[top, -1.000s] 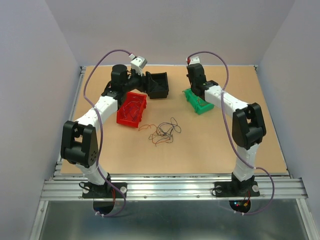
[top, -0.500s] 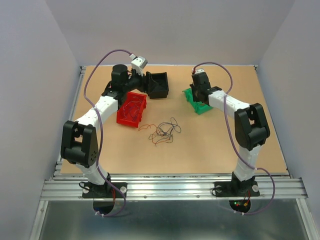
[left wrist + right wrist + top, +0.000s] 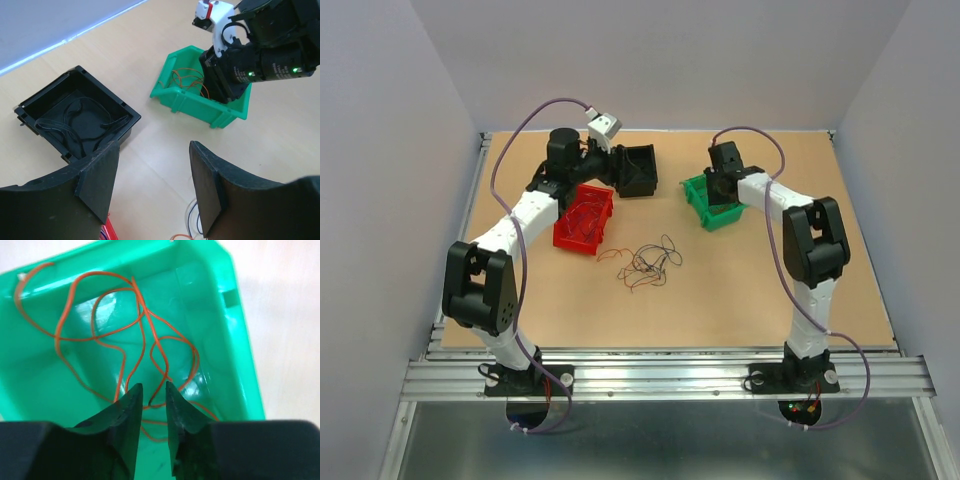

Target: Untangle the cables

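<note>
The right claw (image 3: 153, 386) hangs low inside the green bin (image 3: 240, 340), its fingers a narrow slit apart and pinching nothing that can be made out. The orange wire (image 3: 141, 314) lies looped across the bin floor, some strands running just under the tips. The step looks like dropping off a sorted wire, so the fingers should part a little more before the claw rises. It should then lift straight up, slowly, so that no loop snags a tip and rides out over the rim. One loop drapes onto the far wall and could spring free if tugged. The left claw (image 3: 154, 145) hovers released, wide and empty, above the desk (image 3: 740, 290) by the black bin (image 3: 638, 170). The remaining cables sit as a small tangle (image 3: 650, 262) mid-desk, just beside the red bin (image 3: 585, 218), and should be left undisturbed until the right claw clears.
</note>
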Tool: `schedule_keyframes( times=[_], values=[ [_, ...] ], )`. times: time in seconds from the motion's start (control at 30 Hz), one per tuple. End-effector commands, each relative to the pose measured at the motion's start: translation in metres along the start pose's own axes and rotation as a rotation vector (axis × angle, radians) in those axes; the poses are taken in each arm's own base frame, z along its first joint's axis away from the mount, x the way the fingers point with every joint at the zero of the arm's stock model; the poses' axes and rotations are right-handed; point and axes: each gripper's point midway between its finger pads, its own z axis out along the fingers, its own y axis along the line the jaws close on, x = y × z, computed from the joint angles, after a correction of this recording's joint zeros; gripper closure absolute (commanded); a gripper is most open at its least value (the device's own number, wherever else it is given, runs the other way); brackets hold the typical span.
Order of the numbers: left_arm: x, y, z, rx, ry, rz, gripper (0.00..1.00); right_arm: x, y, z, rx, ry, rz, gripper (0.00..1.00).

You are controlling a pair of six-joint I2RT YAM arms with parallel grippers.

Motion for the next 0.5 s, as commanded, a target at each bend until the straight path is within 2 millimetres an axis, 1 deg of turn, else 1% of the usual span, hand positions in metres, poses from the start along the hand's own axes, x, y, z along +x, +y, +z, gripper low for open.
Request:
schedule_keyframes(
  times=[0.0, 0.03, 0.07, 0.1, 0.13, 0.17, 0.2, 0.27, 0.3, 0.33, 0.37, 0.4, 0.43, 0.47],
  values=[
    [-0.034, -0.005, -0.005, -0.002, -0.065, 0.074, 0.31, -0.074, -0.002, -0.068, -0.030, -0.201, 0.051, 0.67],
    [-0.034, -0.005, -0.005, -0.002, -0.063, 0.079, 0.31, -0.078, -0.002, -0.075, -0.037, -0.214, 0.054, 0.64],
    [-0.037, -0.007, -0.005, 0.000, -0.066, 0.086, 0.31, -0.080, -0.001, -0.079, -0.047, -0.221, 0.055, 0.63],
    [-0.035, -0.006, -0.006, -0.001, -0.053, 0.091, 0.31, -0.081, -0.002, -0.087, -0.054, -0.234, 0.060, 0.61],
    [-0.036, -0.007, -0.007, 0.000, -0.049, 0.096, 0.30, -0.081, -0.002, -0.091, -0.059, -0.236, 0.062, 0.58],
    [-0.035, -0.009, -0.007, 0.001, -0.033, 0.109, 0.30, -0.081, 0.000, -0.098, -0.074, -0.243, 0.064, 0.57],
    [-0.035, -0.011, -0.008, 0.002, -0.027, 0.119, 0.30, -0.075, 0.001, -0.098, -0.080, -0.232, 0.062, 0.55],
    [-0.032, -0.015, -0.009, -0.009, -0.006, 0.142, 0.30, -0.069, 0.003, -0.102, -0.089, -0.233, 0.071, 0.51],
    [-0.024, -0.016, -0.011, -0.015, 0.023, 0.170, 0.30, -0.076, 0.004, -0.114, -0.100, -0.277, 0.081, 0.50],
    [-0.020, -0.018, -0.012, -0.019, 0.042, 0.187, 0.30, -0.074, 0.005, -0.119, -0.108, -0.291, 0.083, 0.47],
    [-0.002, -0.025, -0.011, -0.022, 0.091, 0.197, 0.30, -0.058, 0.011, -0.117, -0.124, -0.277, 0.078, 0.41],
    [0.002, -0.030, -0.015, -0.020, 0.103, 0.247, 0.30, -0.062, 0.015, -0.126, -0.149, -0.324, 0.087, 0.39],
    [0.011, -0.035, -0.016, -0.016, 0.127, 0.271, 0.30, -0.059, 0.019, -0.133, -0.175, -0.343, 0.087, 0.37],
    [0.032, -0.040, -0.018, -0.011, 0.171, 0.288, 0.30, -0.045, 0.026, -0.149, -0.227, -0.357, 0.084, 0.35]
  ],
)
